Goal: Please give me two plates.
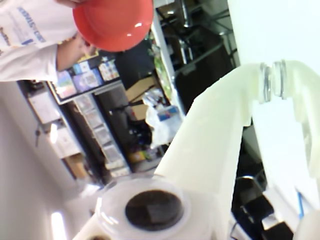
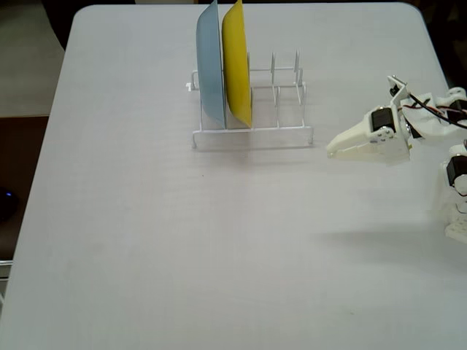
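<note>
An orange plate [image 1: 114,22] shows at the top of the wrist view, held up by a person's hand [image 1: 75,50] well away from the arm. That view looks out into the room, and both white fingers [image 1: 210,145] of my gripper show in its right half. In the fixed view my gripper [image 2: 330,151] hovers over the table's right side. It points left toward the rack and is shut with nothing in it. The orange plate is outside the fixed view.
A white wire dish rack [image 2: 252,135] stands at the back middle of the white table [image 2: 182,255]. A light blue plate [image 2: 210,65] and a yellow plate [image 2: 237,62] stand upright in its left slots. The right slots hold nothing. The person wears a white shirt [image 1: 25,40].
</note>
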